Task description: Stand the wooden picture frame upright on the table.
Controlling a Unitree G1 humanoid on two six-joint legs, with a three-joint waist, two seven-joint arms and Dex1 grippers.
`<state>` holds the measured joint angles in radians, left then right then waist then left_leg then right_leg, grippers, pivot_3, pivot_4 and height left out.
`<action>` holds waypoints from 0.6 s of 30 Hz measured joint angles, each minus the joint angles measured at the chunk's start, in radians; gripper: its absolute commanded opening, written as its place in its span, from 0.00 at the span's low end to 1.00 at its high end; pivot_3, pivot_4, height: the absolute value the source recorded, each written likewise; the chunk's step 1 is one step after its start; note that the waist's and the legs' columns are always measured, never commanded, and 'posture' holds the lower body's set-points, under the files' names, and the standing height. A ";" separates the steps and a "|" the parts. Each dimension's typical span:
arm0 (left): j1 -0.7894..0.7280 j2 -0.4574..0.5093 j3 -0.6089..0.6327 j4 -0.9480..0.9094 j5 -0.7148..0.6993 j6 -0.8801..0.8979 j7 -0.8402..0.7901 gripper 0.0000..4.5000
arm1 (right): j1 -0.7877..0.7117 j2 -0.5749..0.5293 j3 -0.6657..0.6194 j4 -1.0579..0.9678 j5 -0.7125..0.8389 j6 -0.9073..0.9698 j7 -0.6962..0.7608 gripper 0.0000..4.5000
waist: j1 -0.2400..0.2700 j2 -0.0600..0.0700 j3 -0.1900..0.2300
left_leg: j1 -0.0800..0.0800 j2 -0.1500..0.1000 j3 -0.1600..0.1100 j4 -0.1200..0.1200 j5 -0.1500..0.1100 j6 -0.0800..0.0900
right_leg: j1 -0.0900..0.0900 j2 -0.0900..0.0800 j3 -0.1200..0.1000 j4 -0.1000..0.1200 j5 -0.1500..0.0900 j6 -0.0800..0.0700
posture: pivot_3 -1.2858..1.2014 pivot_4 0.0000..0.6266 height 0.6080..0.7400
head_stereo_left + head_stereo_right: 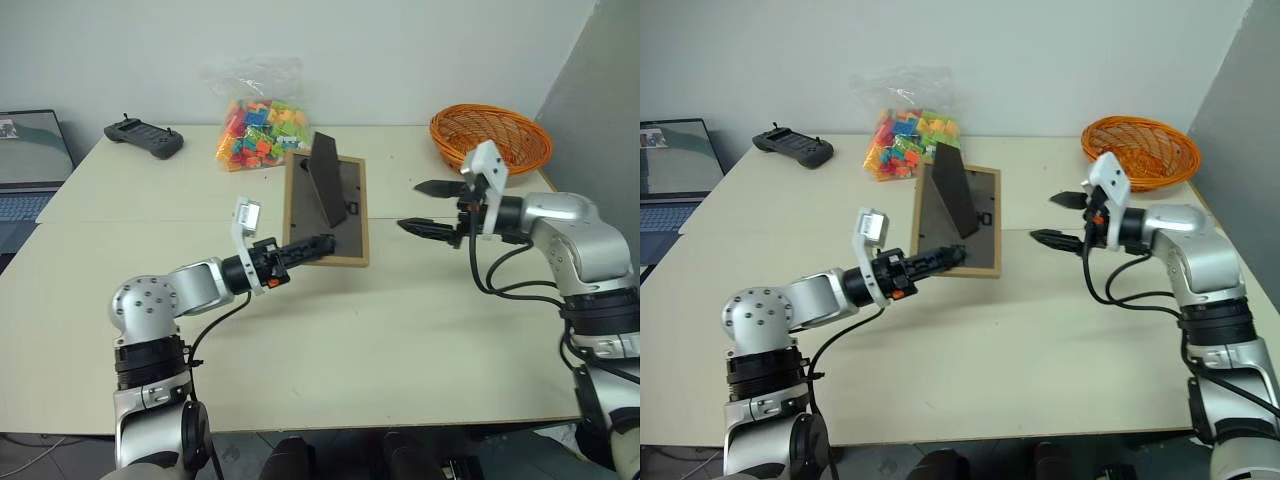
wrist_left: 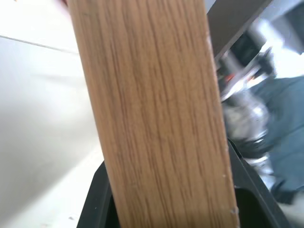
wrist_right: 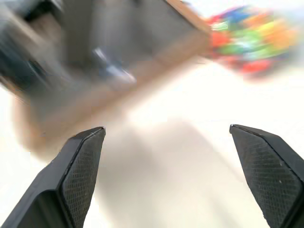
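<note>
Wooden picture frame [image 1: 326, 208] is held up in the air over mid-table [image 1: 330, 360], dark back panel up, fold-out stand [image 1: 327, 180] sticking up out of the back. It looks tilted, far edge toward the wall, near edge at the left gripper. Left gripper [image 1: 318, 246] has its jaws closed on the frame's near bottom edge, at the left corner; in the left wrist view the light-wood rail [image 2: 156, 118] runs between the black fingers [image 2: 97, 199]. Right gripper [image 1: 428, 208] hangs just right of the frame, clear of it, jaws spread wide and holding nothing, pointing at the frame's right side. Behind the frame, a clear bag of coloured blocks [image 1: 262, 130] lies close to its far edge. Black handheld controller [image 1: 144, 138] far left, orange wicker basket [image 1: 491, 136] at the far right corner, laptop [image 1: 30, 160] at the left edge.
</note>
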<state>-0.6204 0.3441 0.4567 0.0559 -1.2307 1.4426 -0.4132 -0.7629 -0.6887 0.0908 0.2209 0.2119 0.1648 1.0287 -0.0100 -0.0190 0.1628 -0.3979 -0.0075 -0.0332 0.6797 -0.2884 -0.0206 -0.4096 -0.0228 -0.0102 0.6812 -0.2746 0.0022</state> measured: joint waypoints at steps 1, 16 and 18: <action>-0.007 -0.003 0.021 0.028 -0.047 0.023 0.039 0.30 | 0.010 -0.009 0.026 0.055 -0.075 -0.152 -0.029 0.99 | -0.001 0.000 0.000 | 0.000 0.000 0.001 0.000 0.001 -0.001 | 0.000 0.000 0.000 0.000 0.000 0.000 | 0.52 0.24 1.00; 0.180 -0.079 -0.141 -0.032 -0.701 -0.153 0.574 0.30 | -0.258 0.112 0.325 0.575 -1.134 -1.271 -1.269 0.99 | -0.014 -0.001 0.001 | 0.002 0.002 0.008 0.000 0.005 -0.009 | -0.001 0.000 0.005 0.000 0.000 0.000 | 0.52 0.24 1.00; 0.202 -0.077 -0.142 -0.048 -0.701 -0.168 0.577 0.30 | -0.266 0.120 0.360 0.598 -1.189 -1.272 -1.345 0.99 | -0.011 -0.001 0.001 | 0.002 0.001 0.008 0.000 0.005 -0.010 | -0.001 0.000 0.005 0.001 0.000 0.000 | 0.52 0.24 1.00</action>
<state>-0.4183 0.2667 0.3148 0.0075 -1.9314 1.2741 0.1634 -1.0293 -0.5683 0.4512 0.8194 -0.9771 -1.1072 -0.3158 -0.0213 -0.0201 0.1634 -0.3963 -0.0062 -0.0251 0.6798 -0.2830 -0.0302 -0.4102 -0.0228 -0.0052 0.6818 -0.2744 0.0020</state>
